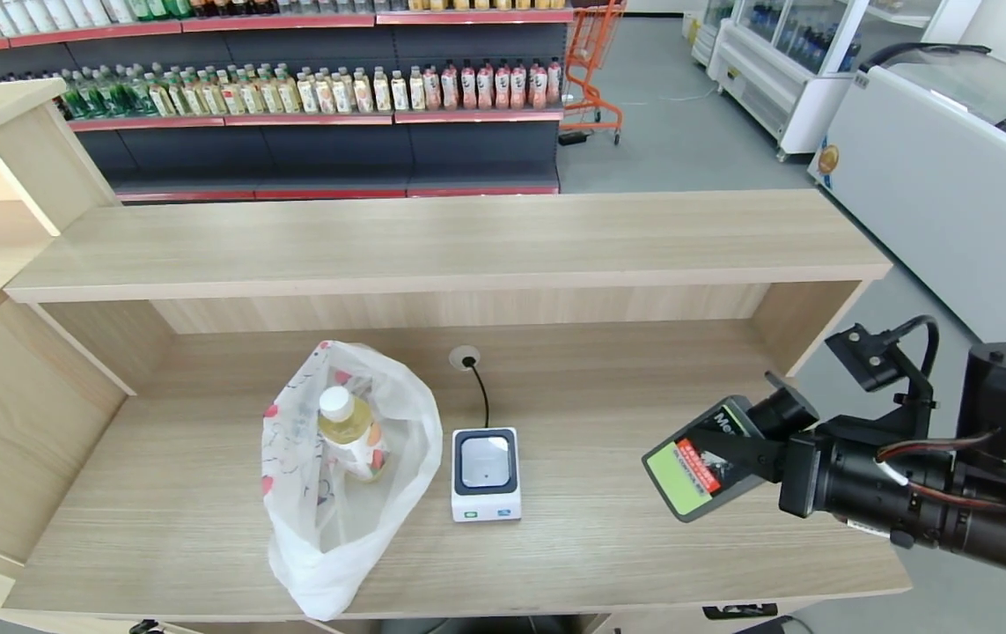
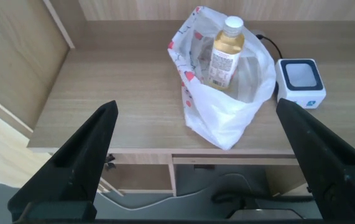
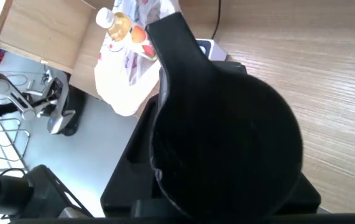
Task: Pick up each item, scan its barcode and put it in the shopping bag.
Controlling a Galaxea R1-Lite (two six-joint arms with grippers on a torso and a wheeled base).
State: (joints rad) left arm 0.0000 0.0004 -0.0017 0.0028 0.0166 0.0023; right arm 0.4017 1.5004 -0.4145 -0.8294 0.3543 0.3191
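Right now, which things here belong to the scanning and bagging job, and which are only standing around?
Job: green-labelled item in the right gripper; scanner; shopping bag with a bottle inside.
Standing around: drink shelves, orange trolley, chest freezers, all beyond the counter.

Surface: light wood-grain checkout counter [image 1: 643, 546], raised ledge along the far side.
Left of centre: white translucent plastic shopping bag [image 1: 326, 546], red-printed.
Just beside it: small white square barcode scanner [image 1: 485, 471], with a black cable [image 1: 482, 392].
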